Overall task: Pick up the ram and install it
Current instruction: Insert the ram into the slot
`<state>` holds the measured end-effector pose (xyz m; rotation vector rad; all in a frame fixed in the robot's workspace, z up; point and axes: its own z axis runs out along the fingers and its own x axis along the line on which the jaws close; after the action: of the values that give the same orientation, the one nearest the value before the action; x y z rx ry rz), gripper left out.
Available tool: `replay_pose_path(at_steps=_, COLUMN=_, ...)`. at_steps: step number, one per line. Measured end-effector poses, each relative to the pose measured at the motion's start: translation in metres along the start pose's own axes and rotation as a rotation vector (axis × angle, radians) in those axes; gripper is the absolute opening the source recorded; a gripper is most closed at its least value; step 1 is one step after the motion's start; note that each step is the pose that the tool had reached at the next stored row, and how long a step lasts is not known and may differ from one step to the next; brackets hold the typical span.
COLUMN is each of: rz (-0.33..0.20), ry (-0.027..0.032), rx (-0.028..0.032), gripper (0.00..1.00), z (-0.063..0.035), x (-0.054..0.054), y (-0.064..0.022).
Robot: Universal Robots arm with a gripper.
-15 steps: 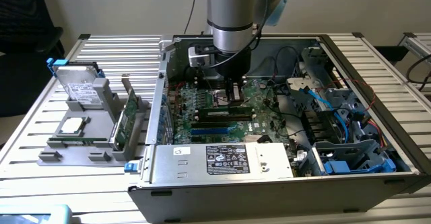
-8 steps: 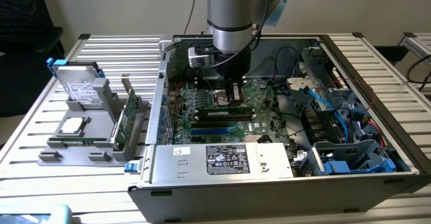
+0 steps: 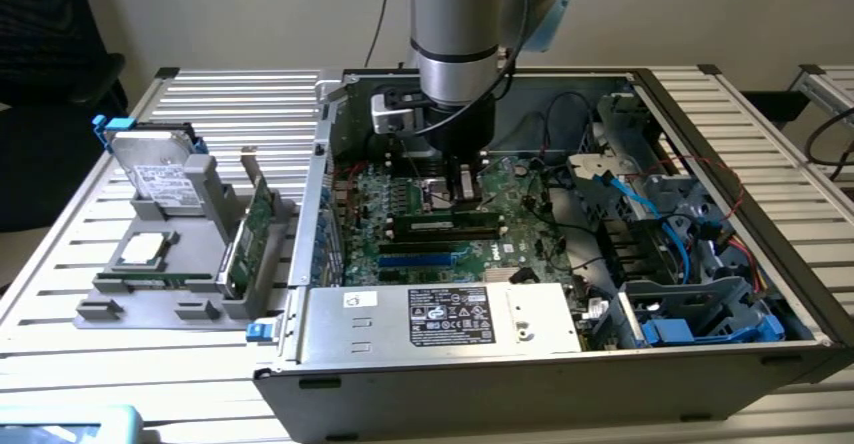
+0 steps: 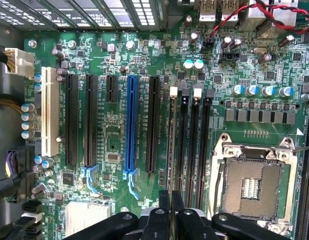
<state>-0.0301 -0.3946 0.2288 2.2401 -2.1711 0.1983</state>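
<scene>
The ram (image 4: 173, 145) shows edge-on as a thin line running out from between my fingers along the memory slot nearest the long black expansion slot. In the exterior view the ram (image 3: 441, 225) is a narrow green stick lying lengthwise just under my gripper (image 3: 461, 202), low over the motherboard (image 3: 400, 204) inside the open computer case. My gripper (image 4: 171, 205) is shut on the ram's upper edge, its black fingers pressed close together. I cannot tell whether the stick is seated in the slot or resting on it.
Beside the memory slots lie the bare CPU socket (image 4: 252, 185) and a blue expansion slot (image 4: 129, 125). The power supply (image 3: 441, 314) fills the case front, with a drive cage and blue cables (image 3: 694, 294) at the exterior view's right. A grey fixture (image 3: 174, 284) outside holds a hard drive (image 3: 160, 179) and a green card (image 3: 247, 234).
</scene>
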Motion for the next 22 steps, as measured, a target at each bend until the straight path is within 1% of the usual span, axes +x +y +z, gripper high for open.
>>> replay_pose_path(at_steps=14, rz=0.000, ry=0.0041, rx=0.0060, gripper=0.13, z=0.0014, x=-0.0002, y=0.0016)
replay_pose_path(at_steps=22, rz=0.001, ry=0.0062, rx=0.0112, gripper=0.13, z=0.0029, x=-0.0005, y=0.0033)
